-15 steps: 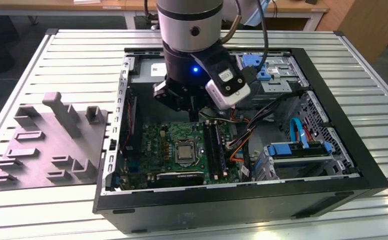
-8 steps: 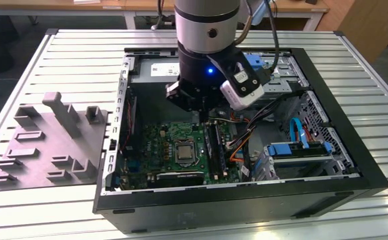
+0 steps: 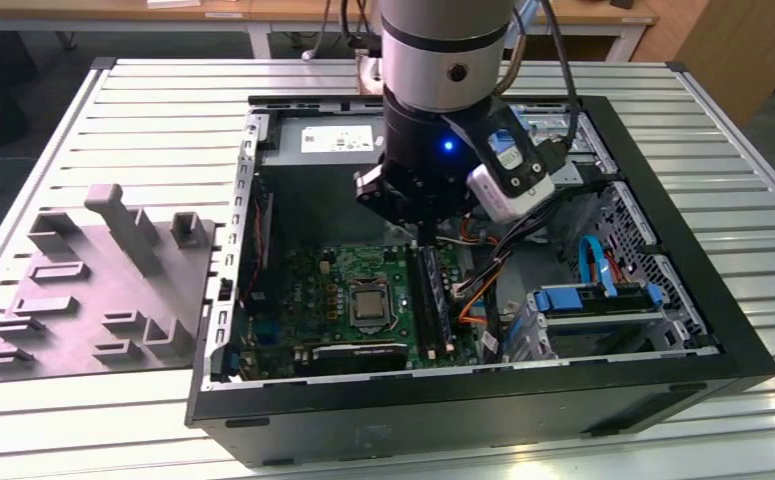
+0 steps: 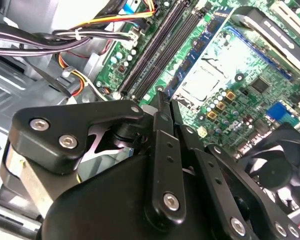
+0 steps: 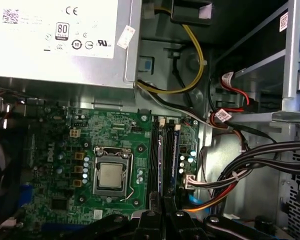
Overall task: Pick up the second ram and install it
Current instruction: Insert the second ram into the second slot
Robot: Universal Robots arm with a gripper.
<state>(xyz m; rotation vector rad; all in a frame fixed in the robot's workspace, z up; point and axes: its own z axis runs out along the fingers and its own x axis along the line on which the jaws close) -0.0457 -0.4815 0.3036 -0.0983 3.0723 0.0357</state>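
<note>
Exterior view: gripper [image 3: 421,233] over motherboard [image 3: 318,290].

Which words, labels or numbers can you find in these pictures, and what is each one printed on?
White label on the power supply box: badges and fine print, too small to read reliably.
Small tag at the box's corner: blurred.
Cable tags: too small to read.
Motherboard lettering: too small to read.
No text here is clear enough to quote.
</note>
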